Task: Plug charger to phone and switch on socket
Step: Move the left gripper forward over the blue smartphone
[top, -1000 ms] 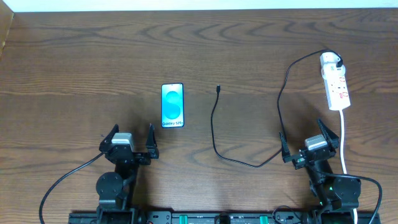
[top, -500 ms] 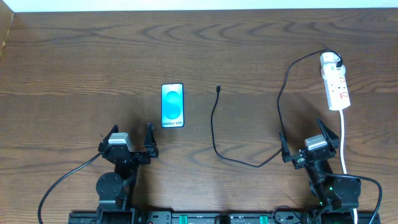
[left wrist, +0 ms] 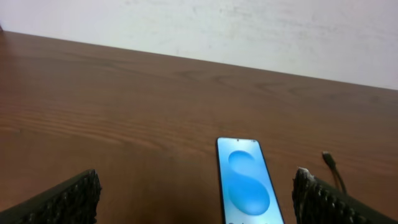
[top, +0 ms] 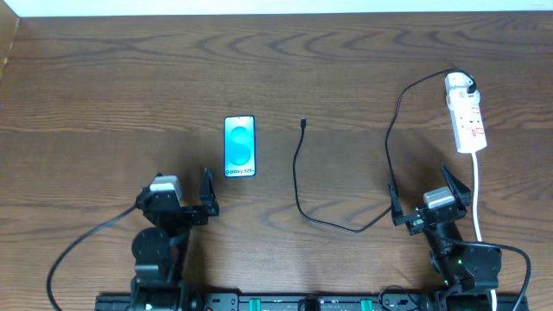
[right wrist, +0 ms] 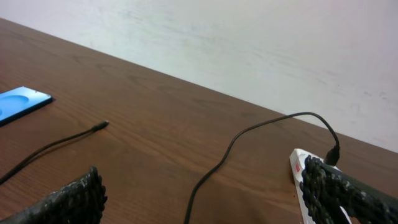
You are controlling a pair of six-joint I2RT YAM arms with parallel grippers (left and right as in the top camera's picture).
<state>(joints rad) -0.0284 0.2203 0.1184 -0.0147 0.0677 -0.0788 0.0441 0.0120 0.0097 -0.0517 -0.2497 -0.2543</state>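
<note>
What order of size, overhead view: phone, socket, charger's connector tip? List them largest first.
1. The socket and the phone: too close to rank; the socket looks longer, the phone wider.
2. The connector tip: by far the smallest.

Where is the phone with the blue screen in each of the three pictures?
Overhead: the phone lies flat on the table, left of the middle.
Left wrist: the phone is low in the middle, cut off by the bottom edge.
Right wrist: only a blue corner of the phone shows at the far left edge.
Shared landmark: the charger tip, to the phone's right in every picture.
</note>
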